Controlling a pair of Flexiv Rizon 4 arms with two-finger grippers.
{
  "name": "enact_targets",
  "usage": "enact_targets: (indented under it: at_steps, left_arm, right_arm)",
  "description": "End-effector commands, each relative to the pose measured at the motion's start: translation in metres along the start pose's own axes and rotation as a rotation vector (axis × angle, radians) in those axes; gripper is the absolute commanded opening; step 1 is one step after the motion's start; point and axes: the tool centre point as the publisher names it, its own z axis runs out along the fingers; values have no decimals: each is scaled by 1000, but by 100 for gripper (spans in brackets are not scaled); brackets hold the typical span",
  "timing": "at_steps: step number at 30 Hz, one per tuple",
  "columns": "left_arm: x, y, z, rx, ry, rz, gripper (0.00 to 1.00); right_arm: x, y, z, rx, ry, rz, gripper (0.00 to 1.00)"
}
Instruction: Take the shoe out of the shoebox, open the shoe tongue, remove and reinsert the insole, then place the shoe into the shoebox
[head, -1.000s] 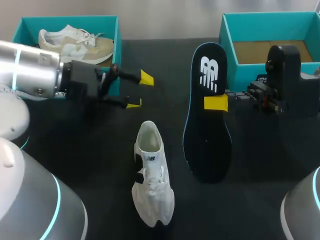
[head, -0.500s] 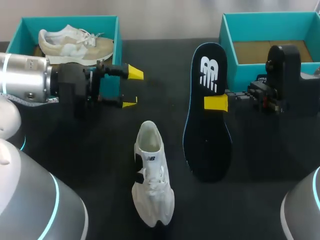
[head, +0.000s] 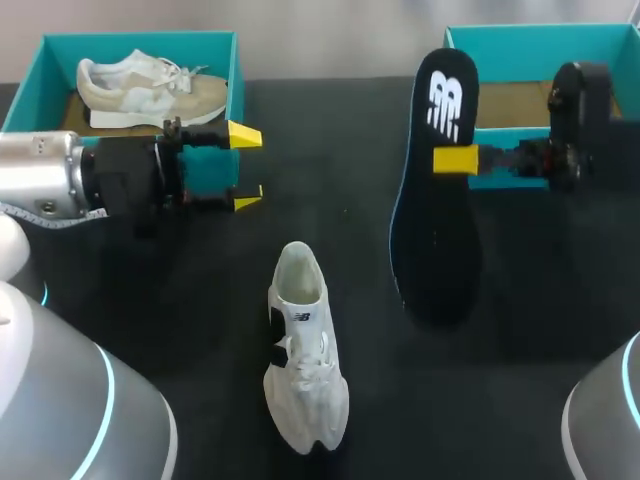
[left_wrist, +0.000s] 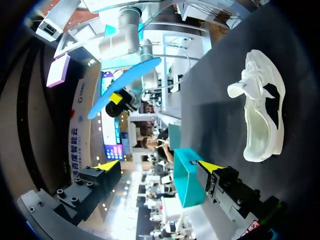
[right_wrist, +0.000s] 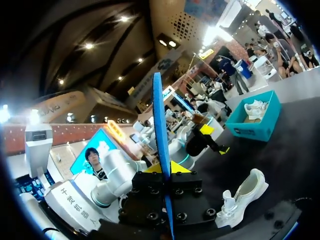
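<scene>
Insole (head: 440, 250) thin, probably floppy; my right gripper (head: 455, 159) clamps its edge midway. My left gripper (head: 243, 167) apart, empty.

Black table (head: 330, 140), perhaps cloth-covered, under even light.

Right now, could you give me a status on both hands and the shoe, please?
Right hand shut on insole, held aloft. Left hand open, empty. White shoe on table, opening unobstructed.
</scene>
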Motion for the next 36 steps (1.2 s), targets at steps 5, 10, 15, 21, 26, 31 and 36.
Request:
enact_targets:
  at_steps: [5,10,15,21,26,31,36]
  left_arm:
    - [-4,1,-5,27,-43,-7,100]
    - [-4,1,-5,27,-43,-7,100]
    - [-4,1,-5,27,-43,-7,100]
    - [-4,1,-5,27,-43,-7,100]
    - [-4,1,-5,27,-43,-7,100]
    - [-4,1,-5,27,-43,-7,100]
    - [-4,1,-5,27,-43,-7,100]
  right_arm:
    - [-65,56,15,87,64,39,0]
    - [-65,56,15,87,64,39,0]
    - [-65,56,15,87,64,39,0]
    - [-88,66,20,67,84,87,0]
    - [-136,82,33,123,105,340,0]
    - [-166,90,40,96,157,450,0]
    - [-166,90,40,96,157,450,0]
